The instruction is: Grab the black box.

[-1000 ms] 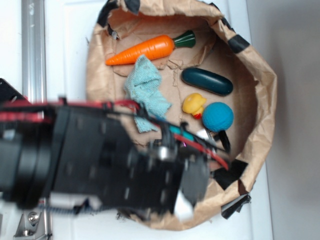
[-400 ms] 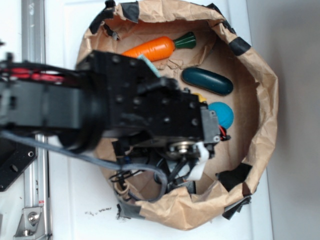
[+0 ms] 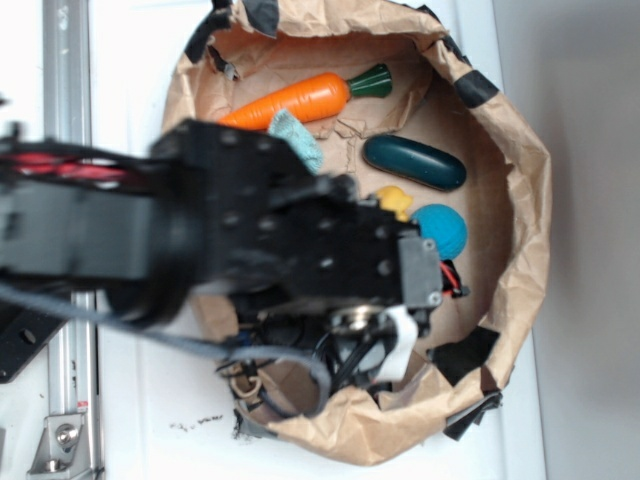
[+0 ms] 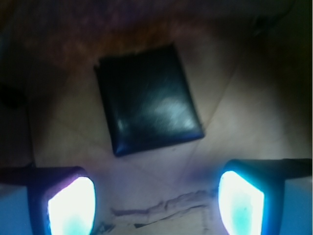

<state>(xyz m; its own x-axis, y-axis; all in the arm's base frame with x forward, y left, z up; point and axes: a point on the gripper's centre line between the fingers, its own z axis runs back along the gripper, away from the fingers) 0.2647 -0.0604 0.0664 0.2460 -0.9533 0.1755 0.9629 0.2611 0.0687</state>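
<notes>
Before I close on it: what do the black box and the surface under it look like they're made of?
Black box: looks like smooth glossy plastic or leatherette, going by the soft greyish sheen on top; can't tell which. Surface beneath it: creased brown paper, matte, with fold lines. The claw is open, not touching the box.

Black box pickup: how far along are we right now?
Done: the gripper is over the brown paper basin, and the wrist view shows the small flat glossy black box lying ahead of it. In hand: lining up, with the gripper open and both fingertips clear of the box. Left: centre the box between the fingertips, descend, close and lift. In the exterior view the arm hides the box.
</notes>
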